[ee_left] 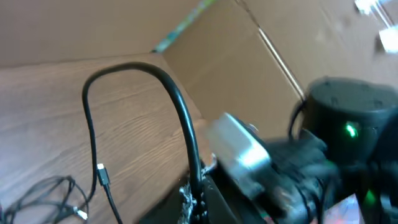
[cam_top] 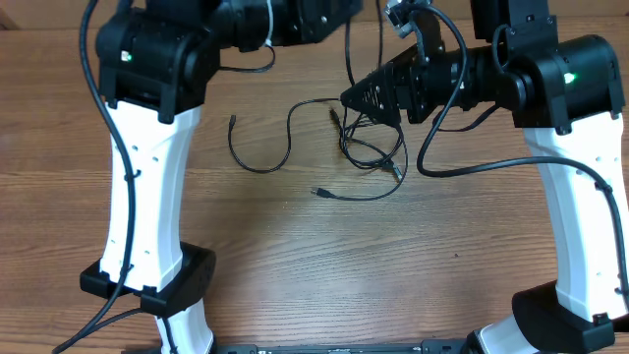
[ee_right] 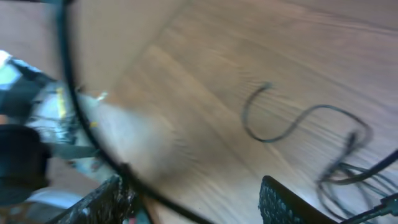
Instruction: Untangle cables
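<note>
Several thin black cables lie mid-table. An S-shaped strand (cam_top: 263, 162) lies at the left, a tangle (cam_top: 373, 149) at the right, and a strand ends in a plug (cam_top: 318, 192) toward the front. My right gripper (cam_top: 352, 98) is open and empty high above the tangle's far edge; its fingers (ee_right: 189, 199) are spread over bare wood, with the S-strand (ee_right: 273, 127) and the tangle (ee_right: 354, 171) beyond. My left gripper (ee_left: 196, 193) is raised at the back. It is shut on a cable (ee_left: 180, 106) that arches up and hangs down to a plug (ee_left: 102, 175).
The white arm columns stand at the left (cam_top: 147, 197) and right (cam_top: 575, 216) of the wooden table (cam_top: 295, 265). A thicker black arm wire (cam_top: 472, 165) loops beside the right arm. Cardboard (ee_left: 236, 74) stands behind the table.
</note>
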You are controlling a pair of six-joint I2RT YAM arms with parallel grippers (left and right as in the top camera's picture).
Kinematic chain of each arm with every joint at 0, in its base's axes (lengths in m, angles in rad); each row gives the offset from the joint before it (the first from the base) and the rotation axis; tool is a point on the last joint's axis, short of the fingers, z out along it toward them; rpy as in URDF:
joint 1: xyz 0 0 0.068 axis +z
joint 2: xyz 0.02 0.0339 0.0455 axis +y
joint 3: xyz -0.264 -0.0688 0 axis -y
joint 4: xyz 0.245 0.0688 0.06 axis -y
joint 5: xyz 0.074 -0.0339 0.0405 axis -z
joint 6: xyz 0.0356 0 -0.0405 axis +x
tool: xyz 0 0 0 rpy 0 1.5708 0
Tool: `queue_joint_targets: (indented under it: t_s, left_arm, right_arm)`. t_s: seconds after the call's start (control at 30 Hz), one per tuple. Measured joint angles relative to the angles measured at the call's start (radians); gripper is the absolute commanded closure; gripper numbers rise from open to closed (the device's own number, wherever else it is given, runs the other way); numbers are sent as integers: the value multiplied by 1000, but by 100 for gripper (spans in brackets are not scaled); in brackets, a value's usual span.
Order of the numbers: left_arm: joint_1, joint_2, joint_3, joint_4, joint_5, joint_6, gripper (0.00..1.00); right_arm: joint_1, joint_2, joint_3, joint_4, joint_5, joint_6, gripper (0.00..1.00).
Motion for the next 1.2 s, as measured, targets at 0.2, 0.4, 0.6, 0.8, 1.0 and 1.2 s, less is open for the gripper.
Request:
queue_joint_targets:
  t_s: [0.2, 0.4, 0.6, 0.8, 1.0, 1.2]
  left_arm:
    - [-7, 0, 0, 8, 78, 223, 96]
    - [-7, 0, 0, 8, 104, 325, 96]
    - [-7, -12, 0, 9, 126, 348, 96]
    - [-7, -44, 0, 31, 159, 362, 96]
    - [-7, -50, 0, 30, 168, 367, 96]
    - [-7, -50, 0, -47, 100, 415, 95]
  right_arm:
    - [0, 0, 0, 3, 252, -5, 36]
    - [0, 0, 0, 52, 435, 21, 31]
    - [0, 13, 0, 98, 481, 51, 26]
    - [0, 52, 0, 99, 411, 60, 70]
    - [0, 79, 0, 100, 380, 66, 96]
    - [-7, 79, 0, 98, 386, 72, 96]
